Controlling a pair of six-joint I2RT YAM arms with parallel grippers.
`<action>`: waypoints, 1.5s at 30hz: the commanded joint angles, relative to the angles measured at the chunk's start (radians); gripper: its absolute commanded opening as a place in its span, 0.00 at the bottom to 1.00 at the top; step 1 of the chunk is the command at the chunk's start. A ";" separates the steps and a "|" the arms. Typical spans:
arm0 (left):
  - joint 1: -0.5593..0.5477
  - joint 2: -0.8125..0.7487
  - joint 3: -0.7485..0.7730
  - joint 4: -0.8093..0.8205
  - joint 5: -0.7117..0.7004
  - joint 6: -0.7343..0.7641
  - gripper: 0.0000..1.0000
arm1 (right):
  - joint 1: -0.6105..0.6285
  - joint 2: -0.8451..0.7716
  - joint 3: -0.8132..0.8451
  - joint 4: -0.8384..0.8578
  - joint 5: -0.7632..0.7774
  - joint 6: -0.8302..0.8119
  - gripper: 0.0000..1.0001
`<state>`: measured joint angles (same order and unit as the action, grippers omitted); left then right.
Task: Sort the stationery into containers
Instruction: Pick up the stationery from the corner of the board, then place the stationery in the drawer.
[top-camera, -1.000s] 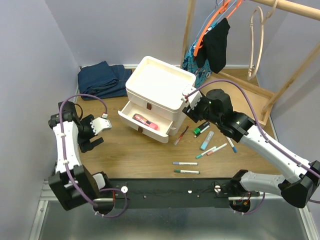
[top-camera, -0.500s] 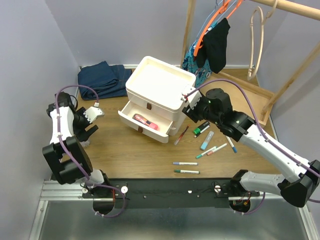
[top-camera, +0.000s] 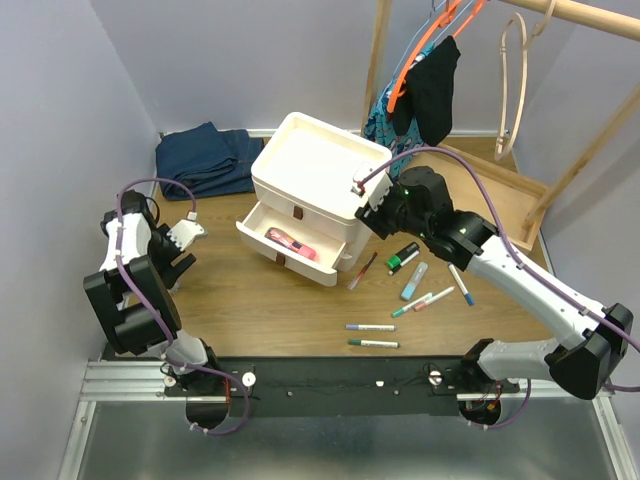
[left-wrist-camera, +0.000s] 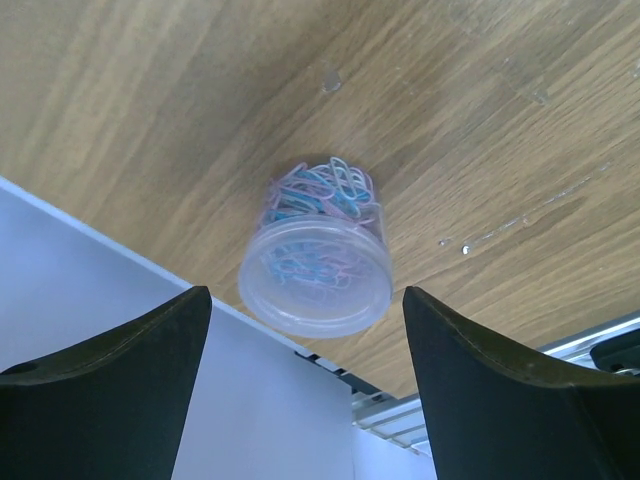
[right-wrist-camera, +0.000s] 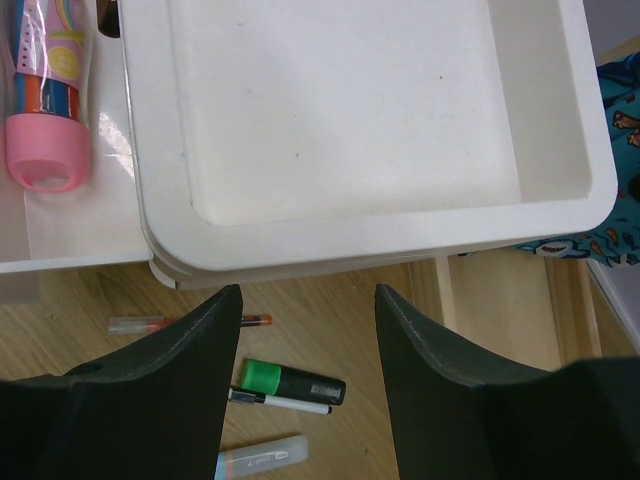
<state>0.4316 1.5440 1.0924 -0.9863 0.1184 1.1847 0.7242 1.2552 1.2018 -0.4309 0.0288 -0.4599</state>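
Wooden tabletop (top-camera: 260, 300), markers scattered, one drawer (top-camera: 290, 245) open.
Your left pincer (left-wrist-camera: 305, 395) gaped empty over the paperclip jar (left-wrist-camera: 316, 262); right pincer (right-wrist-camera: 305, 385) empty too. Next you'd descend, grip.

Two arms are seen, built of white shell links joined by black joint housings. A thin purple cable (top-camera: 133, 290) is looped along the left arm, and another purple cable (top-camera: 505, 218) is run along the right arm. Both bases are bolted to a black rail (top-camera: 340, 378) fitted with round silver screws. Matte black tapered fingers (left-wrist-camera: 110, 385) are shown on the left gripper; matching black fingers (right-wrist-camera: 450, 370) are shown on the right.
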 joint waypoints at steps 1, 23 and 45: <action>0.009 0.011 -0.052 0.032 -0.042 0.007 0.86 | -0.006 0.016 0.039 -0.019 -0.020 0.015 0.64; -0.226 -0.134 0.227 -0.268 0.194 0.006 0.57 | -0.008 -0.023 -0.010 0.014 0.002 0.003 0.64; -0.729 -0.030 0.495 -0.143 0.112 -0.154 0.61 | -0.066 -0.148 -0.128 0.041 0.036 0.027 0.64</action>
<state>-0.2970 1.5036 1.5963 -1.1568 0.2886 1.0580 0.6777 1.1423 1.1019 -0.4011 0.0566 -0.4568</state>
